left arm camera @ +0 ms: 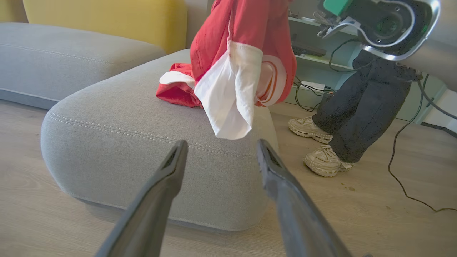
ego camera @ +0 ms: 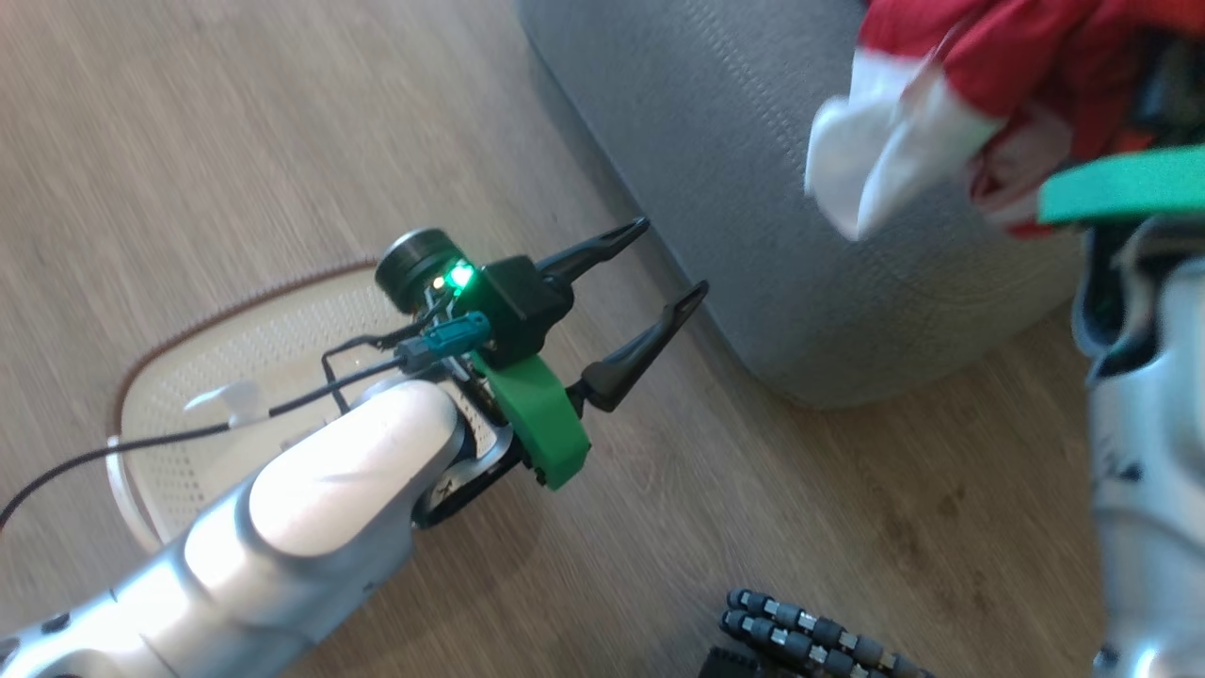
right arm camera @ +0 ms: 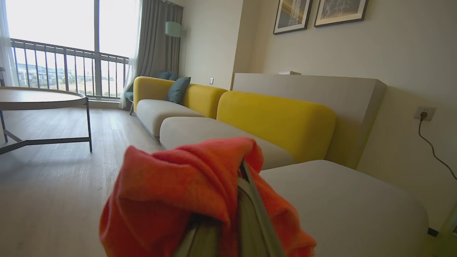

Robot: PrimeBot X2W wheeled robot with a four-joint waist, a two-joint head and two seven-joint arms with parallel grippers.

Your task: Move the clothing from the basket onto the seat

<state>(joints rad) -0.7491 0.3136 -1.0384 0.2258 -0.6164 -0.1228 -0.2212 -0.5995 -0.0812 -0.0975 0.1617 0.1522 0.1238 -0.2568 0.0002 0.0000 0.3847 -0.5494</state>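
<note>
Red clothing clamped in right fingers, closed tight and mostly buried in it. Left fingers spread wide, empty. Basket half hidden behind left arm; head view blurred.

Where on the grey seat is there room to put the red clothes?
The seat top is bare between its stitched near edge and the red clothes. It is crowded farther back, where the clothes lie on it, and a person's shoes stand beside it.
</note>
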